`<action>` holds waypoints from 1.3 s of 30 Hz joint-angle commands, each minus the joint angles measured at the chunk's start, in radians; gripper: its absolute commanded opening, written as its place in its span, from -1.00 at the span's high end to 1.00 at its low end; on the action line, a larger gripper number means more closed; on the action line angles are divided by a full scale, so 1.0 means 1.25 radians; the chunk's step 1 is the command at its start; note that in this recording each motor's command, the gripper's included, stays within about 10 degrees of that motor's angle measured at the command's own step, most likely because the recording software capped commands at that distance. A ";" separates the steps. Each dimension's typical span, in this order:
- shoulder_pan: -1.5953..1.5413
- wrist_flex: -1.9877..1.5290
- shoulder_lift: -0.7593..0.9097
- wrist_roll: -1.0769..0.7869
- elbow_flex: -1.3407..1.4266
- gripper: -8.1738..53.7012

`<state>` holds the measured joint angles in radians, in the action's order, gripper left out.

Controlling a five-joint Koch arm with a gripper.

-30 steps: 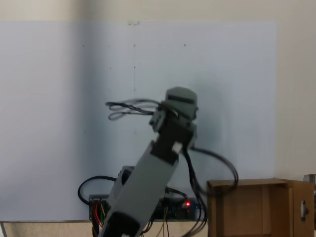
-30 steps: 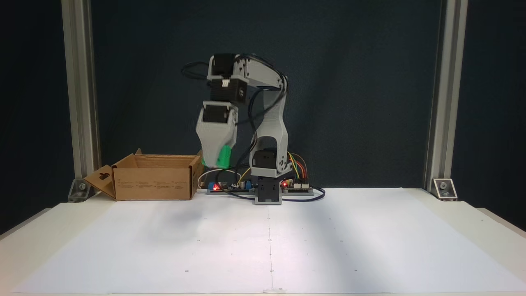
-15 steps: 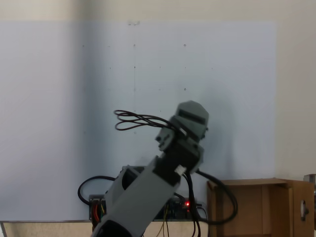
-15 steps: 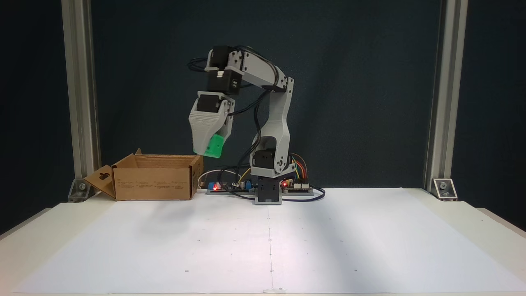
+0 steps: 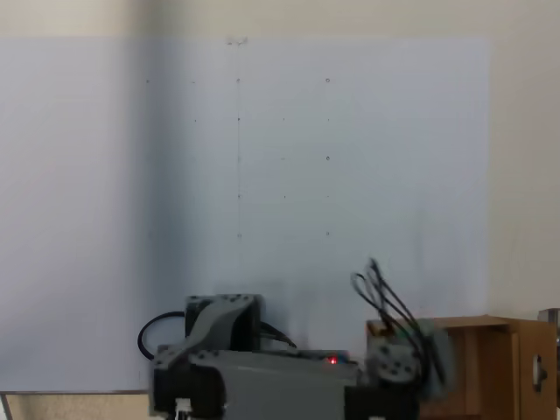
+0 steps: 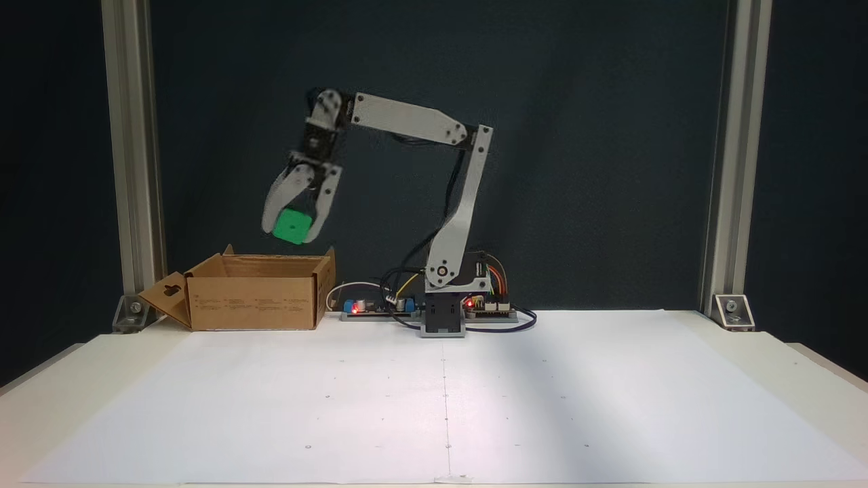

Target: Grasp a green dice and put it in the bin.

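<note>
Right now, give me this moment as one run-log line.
phase: carry | end effector: shut on green dice | position: in the air above the open bin | dice not yet released

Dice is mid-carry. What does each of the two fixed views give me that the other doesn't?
In a fixed view: the hand shut on the green dice, raised higher than the bin and over it as that picture shows it, plus two metal posts at the sides. In a fixed view: the dot grid on the white sheet and the arm seen blurred at the bottom edge. In both fixed views: the bin, the arm, the sheet and a red light by the base.
</note>
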<state>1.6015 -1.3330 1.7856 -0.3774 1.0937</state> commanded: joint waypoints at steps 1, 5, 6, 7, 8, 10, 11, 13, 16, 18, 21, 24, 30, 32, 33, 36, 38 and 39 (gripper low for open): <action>0.013 0.084 0.001 -0.069 -0.063 0.36; 0.088 0.234 -0.177 -0.093 -0.063 0.36; 0.090 0.247 -0.194 -0.094 -0.063 0.36; 0.088 0.256 -0.212 -0.096 -0.063 0.36; 0.088 0.260 -0.223 -0.096 -0.063 0.36; 0.088 0.272 -0.238 -0.096 -0.063 0.36; 0.088 0.277 -0.244 -0.096 -0.063 0.36; 0.087 0.276 -0.253 -0.096 -0.063 -0.16; 0.094 0.243 -0.271 -0.094 -0.061 -0.40; 0.097 0.244 -0.271 -0.094 -0.061 -0.43; 0.103 0.253 -0.271 -0.093 -0.061 -0.52; 0.107 0.258 -0.253 -0.071 -0.063 -0.54; 0.066 0.260 -0.083 0.058 -0.063 -0.54; 0.033 0.274 -0.026 0.114 -0.063 -0.54; 0.009 0.277 0.000 0.142 -0.063 -0.54; -0.082 0.287 0.058 0.222 -0.063 -0.59; -0.172 0.295 0.071 0.278 -0.063 -0.62; -0.221 0.302 0.076 0.299 -0.063 -0.62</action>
<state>1.4036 -1.0416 1.8500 -0.1258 1.0769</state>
